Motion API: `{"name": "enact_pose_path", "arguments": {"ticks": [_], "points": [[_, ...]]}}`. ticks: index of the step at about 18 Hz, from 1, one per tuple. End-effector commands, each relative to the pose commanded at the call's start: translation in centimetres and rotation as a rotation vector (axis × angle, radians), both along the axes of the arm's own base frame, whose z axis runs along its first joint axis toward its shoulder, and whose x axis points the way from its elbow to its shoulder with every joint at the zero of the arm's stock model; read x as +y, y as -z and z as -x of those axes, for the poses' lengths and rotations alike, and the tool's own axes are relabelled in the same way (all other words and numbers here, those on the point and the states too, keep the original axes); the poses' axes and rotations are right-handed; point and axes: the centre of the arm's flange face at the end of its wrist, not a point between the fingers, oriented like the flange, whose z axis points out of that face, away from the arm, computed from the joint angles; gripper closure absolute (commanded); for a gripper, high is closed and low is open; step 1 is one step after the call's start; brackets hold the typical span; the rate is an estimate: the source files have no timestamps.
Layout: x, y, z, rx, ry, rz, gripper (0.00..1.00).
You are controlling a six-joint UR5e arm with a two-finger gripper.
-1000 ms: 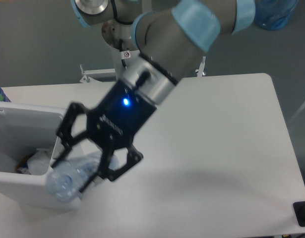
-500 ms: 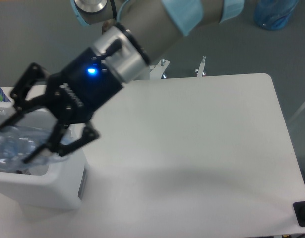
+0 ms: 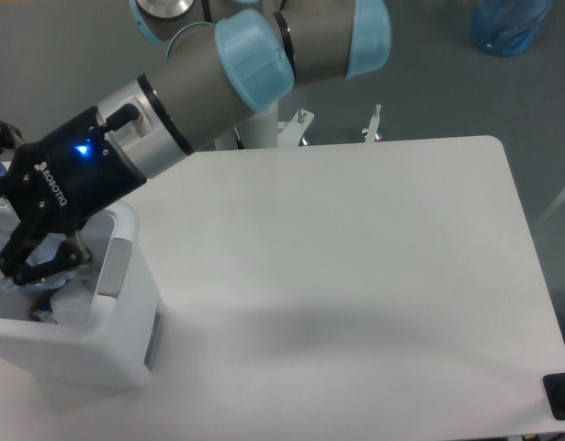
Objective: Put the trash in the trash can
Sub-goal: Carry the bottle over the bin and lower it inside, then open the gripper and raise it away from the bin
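Note:
The white trash can (image 3: 117, 344) stands at the table's front left corner. My gripper (image 3: 8, 246) hangs over its open top at the frame's left edge, partly cut off. Its black fingers (image 3: 39, 262) are closed around the crushed clear plastic bottle (image 3: 5, 230), of which only a pale translucent part shows; its blue cap is hidden. The crumpled white wad (image 3: 75, 305) lies inside the can, just below the gripper, next to some darker scraps.
The white table (image 3: 355, 276) stretches right of the can. A blue water jug (image 3: 507, 23) stands on the floor at the back right. Metal clamps (image 3: 378, 124) sit at the table's far edge. A black object (image 3: 562, 395) is at the front right corner.
My gripper has swung left with the bottle, from the can's front right corner to over the can's opening, and now sits further left.

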Motion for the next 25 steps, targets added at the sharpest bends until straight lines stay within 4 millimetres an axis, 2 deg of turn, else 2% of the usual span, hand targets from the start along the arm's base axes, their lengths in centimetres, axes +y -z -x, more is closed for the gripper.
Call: {"name": "enact_pose_path", "arguments": {"ticks": [2, 3, 6, 8, 11, 14, 17, 21, 25], "points": [[-0.4, 0.7, -1.5, 0.031, 0.032, -0.022, 0.09], [-0.7, 0.9, -1.7, 0.032, 0.032, -0.021, 0.01], [-1.2, 1.3, -1.3, 0.025, 0.022, -0.011, 0.0], [-2.1, 0.7, 0.1, 0.021, -0.009, -0.009, 0.0], [-4.8, -1.0, 4.1, 0.041, -0.091, -0.022, 0.0], [-8.5, -3.1, 9.0, 0.111, -0.213, -0.026, 0.0], [-9.9, -2.5, 12.6, 0.219, -0.338, 0.057, 0.0], [-10.4, -2.3, 17.5, 0.463, -0.558, 0.249, 0.0], [-10.8, 0.4, 21.1, 0.57, -0.66, 0.439, 0.0]]}}
